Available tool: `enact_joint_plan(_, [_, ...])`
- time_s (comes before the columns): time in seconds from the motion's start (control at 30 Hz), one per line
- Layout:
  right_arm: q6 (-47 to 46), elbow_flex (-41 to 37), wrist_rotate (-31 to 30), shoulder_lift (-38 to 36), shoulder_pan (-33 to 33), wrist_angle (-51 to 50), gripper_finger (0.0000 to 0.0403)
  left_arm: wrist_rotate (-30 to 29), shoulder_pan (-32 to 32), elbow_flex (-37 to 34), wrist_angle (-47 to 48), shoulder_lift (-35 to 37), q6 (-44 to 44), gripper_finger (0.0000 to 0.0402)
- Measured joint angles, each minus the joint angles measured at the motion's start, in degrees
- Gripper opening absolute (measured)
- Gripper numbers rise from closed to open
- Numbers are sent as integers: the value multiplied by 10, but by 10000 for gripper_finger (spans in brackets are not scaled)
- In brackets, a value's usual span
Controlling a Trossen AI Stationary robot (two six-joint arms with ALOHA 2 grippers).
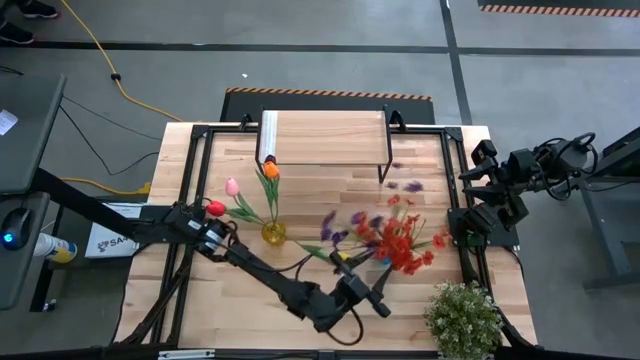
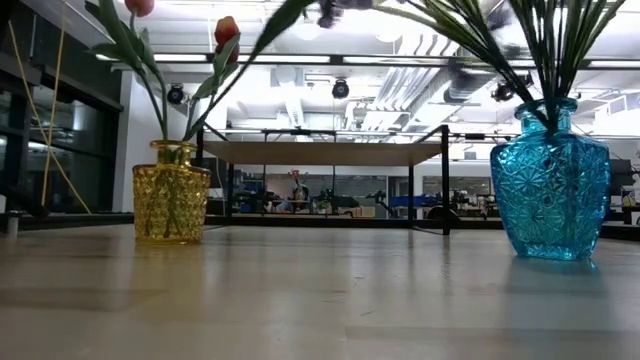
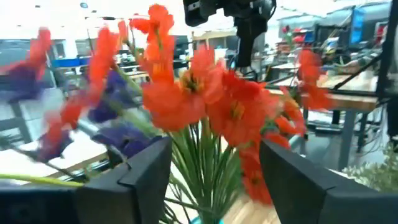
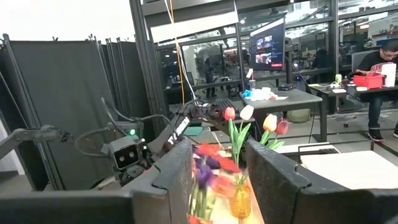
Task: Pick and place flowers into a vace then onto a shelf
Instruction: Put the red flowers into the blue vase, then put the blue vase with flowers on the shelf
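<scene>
A blue glass vase (image 2: pixel 550 185) stands on the table at the near right. It holds red blossoms (image 1: pixel 400 243) and purple sprays (image 1: pixel 335 228) on green stems (image 3: pixel 199 168). My left gripper (image 1: pixel 366 283) is just on the near side of this bunch and open. In the left wrist view its fingers (image 3: pixel 149 171) stand apart with the stems beyond the gap, and I see no touch. A yellow vase (image 1: pixel 273 232) left of centre holds several tulips. The shelf (image 1: pixel 325 138) stands at the far edge. My right gripper (image 1: pixel 480 185) waits open beyond the right edge.
A bushy green potted plant (image 1: pixel 463 318) stands at the table's near right corner, close to the blue vase. Black frame rails (image 1: pixel 462 230) run along the table's sides. Bare wood lies between the two vases and in front of the shelf.
</scene>
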State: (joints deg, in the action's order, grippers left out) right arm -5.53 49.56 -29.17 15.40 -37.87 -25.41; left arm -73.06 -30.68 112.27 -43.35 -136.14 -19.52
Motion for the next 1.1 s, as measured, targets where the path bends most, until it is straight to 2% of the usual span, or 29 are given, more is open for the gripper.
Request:
enact_joint_plan(0.27, [0, 0, 0, 0, 0, 0, 142, -51, -20, 0, -1, 0, -3, 294])
enact_joint_plan(0.9, [-14, 0, 1, 0, 0, 0, 142, -20, -8, 3, -5, 20, -43, 253])
enact_joint_plan(1.1, [-3, 0, 2, 0, 0, 0, 142, -27, -8, 56, 8, 22, -95, 243])
